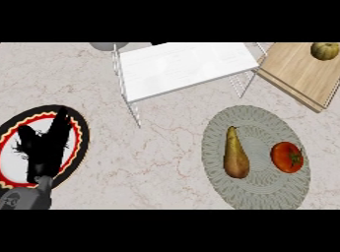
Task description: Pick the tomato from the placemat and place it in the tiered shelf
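A red tomato (pixel 287 157) lies on a grey round placemat (pixel 256 194) on the marble counter (pixel 165 152), just beside a brown-green pear (pixel 235 154), the two fruits apart and sharing the mat. Both sit well to the right of the fingers (pixel 58 123) of the robot's left hand (pixel 41 150), which point up the view, straight and released, holding nothing. That hand shows over a round plate (pixel 1 135) with a black rim, a red and yellow band and a white centre; what, if anything, lies on the plate under the hand cannot be told. Beyond the fingertips and to their right stands the white tiered shelf (pixel 183 64) on thin wire legs, its top tier bare. Farther right, a wooden cutting board (pixel 300 74) carries a small yellowish round fruit (pixel 324 50) near its far corner. No writing or label can be read anywhere.
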Tool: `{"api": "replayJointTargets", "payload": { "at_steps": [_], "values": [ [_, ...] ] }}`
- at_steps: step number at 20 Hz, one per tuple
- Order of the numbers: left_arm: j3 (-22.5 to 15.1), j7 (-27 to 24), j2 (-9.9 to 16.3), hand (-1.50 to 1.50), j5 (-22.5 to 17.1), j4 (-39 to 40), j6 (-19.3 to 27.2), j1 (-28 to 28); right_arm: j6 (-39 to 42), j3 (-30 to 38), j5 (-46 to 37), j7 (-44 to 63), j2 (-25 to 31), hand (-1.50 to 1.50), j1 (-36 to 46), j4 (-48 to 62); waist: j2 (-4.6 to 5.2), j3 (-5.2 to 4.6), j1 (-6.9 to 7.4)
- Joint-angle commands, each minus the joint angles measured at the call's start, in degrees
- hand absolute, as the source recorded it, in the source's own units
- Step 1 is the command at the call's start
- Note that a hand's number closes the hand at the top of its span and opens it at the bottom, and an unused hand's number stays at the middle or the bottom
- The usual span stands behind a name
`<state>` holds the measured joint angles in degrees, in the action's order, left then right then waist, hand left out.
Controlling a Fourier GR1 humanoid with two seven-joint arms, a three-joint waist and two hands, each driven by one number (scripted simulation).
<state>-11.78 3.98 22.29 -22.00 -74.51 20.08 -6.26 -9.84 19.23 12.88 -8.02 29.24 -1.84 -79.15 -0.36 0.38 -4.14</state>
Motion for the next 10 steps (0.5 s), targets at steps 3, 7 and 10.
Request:
{"api": "replayJointTargets", "payload": {
  "at_steps": [3,7,10],
  "values": [
    [-0.37,4.37,1.41,0.00,-4.34,-0.90,-6.53,5.21,13.17,9.39,11.10,-16.62,-4.06,-1.50,-12.51,6.08,-0.05,-0.15,2.02],
    [-0.04,5.09,1.54,0.00,-3.89,0.56,-7.28,3.48,25.51,8.62,9.88,-27.00,-2.00,-1.50,-18.74,8.71,0.18,-0.26,2.33],
    [0.22,6.16,1.57,0.00,-3.90,-0.69,-7.04,3.95,31.78,7.40,8.54,-27.62,1.02,-1.50,-23.55,5.69,0.12,-0.37,2.75]
  ]
}}
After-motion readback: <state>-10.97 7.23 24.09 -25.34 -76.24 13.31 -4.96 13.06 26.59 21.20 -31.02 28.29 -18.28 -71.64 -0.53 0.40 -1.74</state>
